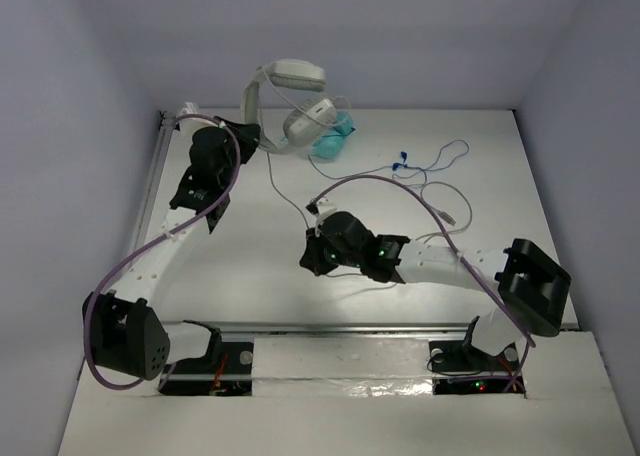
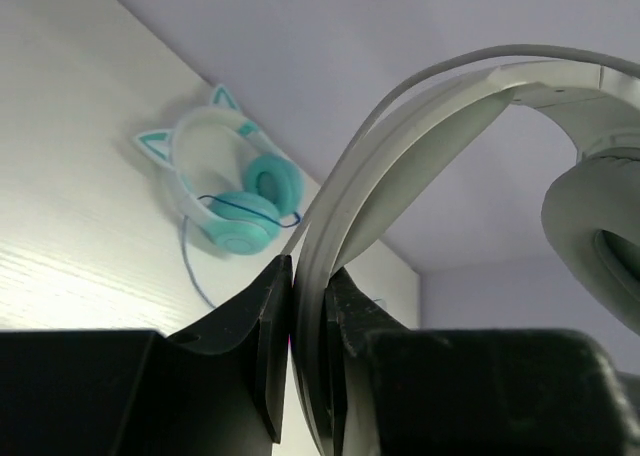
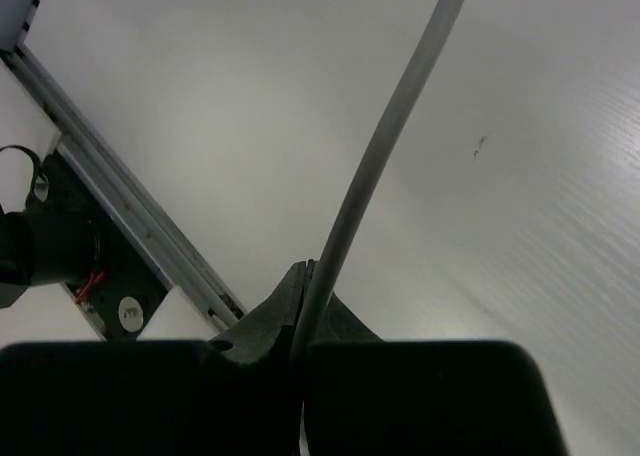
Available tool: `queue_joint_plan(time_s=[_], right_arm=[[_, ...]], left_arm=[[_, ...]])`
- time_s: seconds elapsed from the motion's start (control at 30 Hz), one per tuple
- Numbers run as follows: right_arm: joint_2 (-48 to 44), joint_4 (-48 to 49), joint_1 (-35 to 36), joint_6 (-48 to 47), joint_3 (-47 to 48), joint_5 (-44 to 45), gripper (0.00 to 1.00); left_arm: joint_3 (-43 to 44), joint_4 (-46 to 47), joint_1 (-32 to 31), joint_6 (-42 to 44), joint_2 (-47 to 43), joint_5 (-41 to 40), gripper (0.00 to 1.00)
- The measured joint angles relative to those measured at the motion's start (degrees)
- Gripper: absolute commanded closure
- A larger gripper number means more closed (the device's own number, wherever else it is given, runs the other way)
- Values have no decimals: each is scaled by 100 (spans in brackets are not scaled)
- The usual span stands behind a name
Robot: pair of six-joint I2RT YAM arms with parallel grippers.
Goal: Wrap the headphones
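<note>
The white headphones are held up off the table at the back. My left gripper is shut on their wide headband, which is pinched between the jaws. One grey ear cup hangs at the right of the left wrist view. The thin pale cable runs from the headphones down to my right gripper, which is shut on it. In the right wrist view the cable rises from the closed jaws over the table.
The teal cat-ear headphones lie at the back, just behind the white ear cup, and also show in the left wrist view. The blue-wired earbuds and a loop of pale cable lie to the right. A metal rail edges the table.
</note>
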Motion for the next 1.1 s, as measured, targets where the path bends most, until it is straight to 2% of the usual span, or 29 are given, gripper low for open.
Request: queue_joint_plan(time_s=[0.13,0.4,0.53,0.77,0.93,1.1], right_arm=[[-175,-763,295,-85,308,345,100],[-1342,-2135,420,-221,688,844,100],[-1587,-2330,422,-249,774,988,100],[-1784,-2643,428,-232,675,1128,100],[-1989,-2870,433,-306,769,1156,100],[-1893,-3010,433,-570,1386,800,100]], left_arm=[[0,-282,-380,551,-11,-704,100],[0,-1023,-328,1451,-79,-1534,100],[153,-1392,-323,1797,-50,-1300,100],[1051,-2286,-339,2516,387,-380,100],[1281,-2605,-369,3003,470,-439,100],[1139,-2712,-509,3270,487,-767,100]])
